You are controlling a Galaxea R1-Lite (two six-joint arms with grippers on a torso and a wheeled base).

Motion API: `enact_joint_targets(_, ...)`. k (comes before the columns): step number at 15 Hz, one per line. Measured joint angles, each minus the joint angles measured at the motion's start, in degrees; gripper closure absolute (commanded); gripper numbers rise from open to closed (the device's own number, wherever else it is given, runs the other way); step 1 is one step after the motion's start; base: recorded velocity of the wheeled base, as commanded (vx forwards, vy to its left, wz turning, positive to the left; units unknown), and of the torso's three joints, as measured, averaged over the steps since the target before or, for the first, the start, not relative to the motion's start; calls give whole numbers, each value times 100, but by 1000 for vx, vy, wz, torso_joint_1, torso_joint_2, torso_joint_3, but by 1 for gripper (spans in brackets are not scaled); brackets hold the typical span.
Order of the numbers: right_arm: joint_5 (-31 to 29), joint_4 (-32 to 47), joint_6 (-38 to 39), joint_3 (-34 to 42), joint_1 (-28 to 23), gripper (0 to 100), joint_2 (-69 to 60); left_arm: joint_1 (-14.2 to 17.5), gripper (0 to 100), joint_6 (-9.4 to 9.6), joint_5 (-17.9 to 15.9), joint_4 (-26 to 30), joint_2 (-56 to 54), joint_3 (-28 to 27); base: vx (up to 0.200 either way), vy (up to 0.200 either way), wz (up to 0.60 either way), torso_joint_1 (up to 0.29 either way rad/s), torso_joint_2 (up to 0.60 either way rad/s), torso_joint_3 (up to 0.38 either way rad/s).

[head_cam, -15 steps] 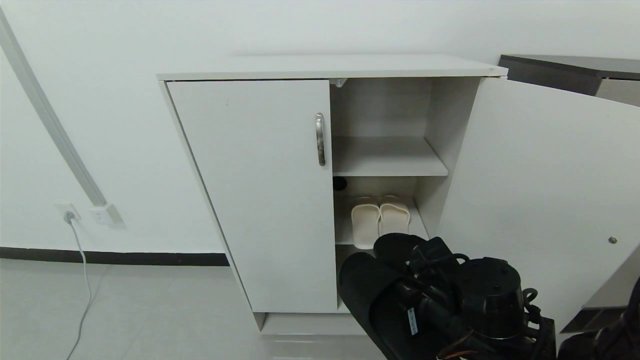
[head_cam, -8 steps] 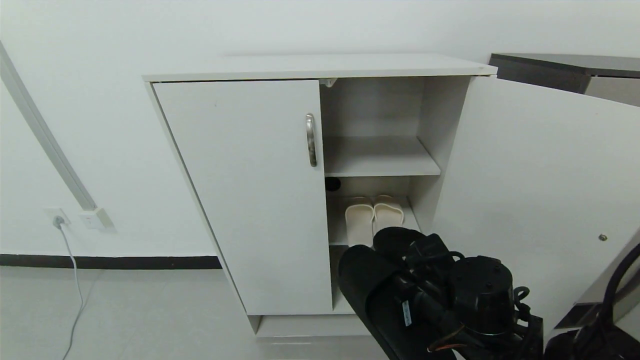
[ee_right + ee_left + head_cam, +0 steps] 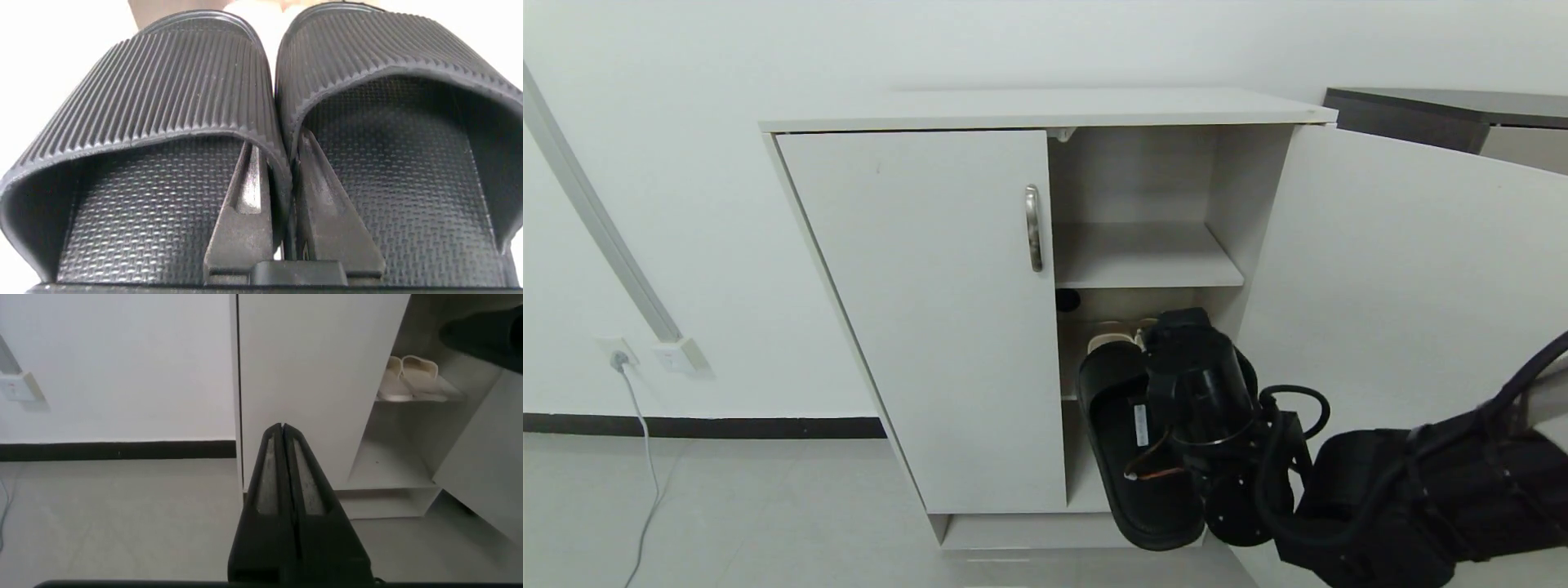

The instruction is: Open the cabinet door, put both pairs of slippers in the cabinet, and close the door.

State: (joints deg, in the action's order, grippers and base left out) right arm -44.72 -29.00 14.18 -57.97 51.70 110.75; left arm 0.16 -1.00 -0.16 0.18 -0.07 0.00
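Matt ribbed black slippers (image 3: 163,106)

A white wall (image 3: 686,98) meets a pale grey floor (image 3: 768,506) at a black skirting strip (image 3: 703,425) — a grey conduit (image 3: 596,220) slants down beside a socket (image 3: 619,353) with a cable (image 3: 645,474) plugged in; a dark-topped unit (image 3: 1445,106) stands at the right.

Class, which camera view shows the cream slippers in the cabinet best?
The left wrist view: both cream slippers lie unobstructed, side by side. In the head view only their far ends peek above the black slippers. In the right wrist view the black slippers block them.
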Motion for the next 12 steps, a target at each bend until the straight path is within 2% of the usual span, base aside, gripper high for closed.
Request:
enact_joint_targets(2,-39,926,194,-700,26,100,-212,2,100,5,0,0,0,0,0,0,0,0,0,0)
enact_joint_targets(4,-90,1341,232,-1314,-74,100,-334,-2,100,10,-2,0,0,0,0,0,0,0,0,0)
enact_joint_targets(6,-112,1423,123,-1657,-193,100,-358,-2,100,34,-2,0,0,0,0,0,0,0,0,0)
enact_joint_targets(11,-110,1407,117,-1764,-236,100,-268,2,100,34,0,2,0,0,0,0,0,0,0,0)
enact_joint_targets(12,-110,1398,119,-1764,-239,100,-251,-2,100,34,0,0,0,0,200,0,0,2,-2,2)
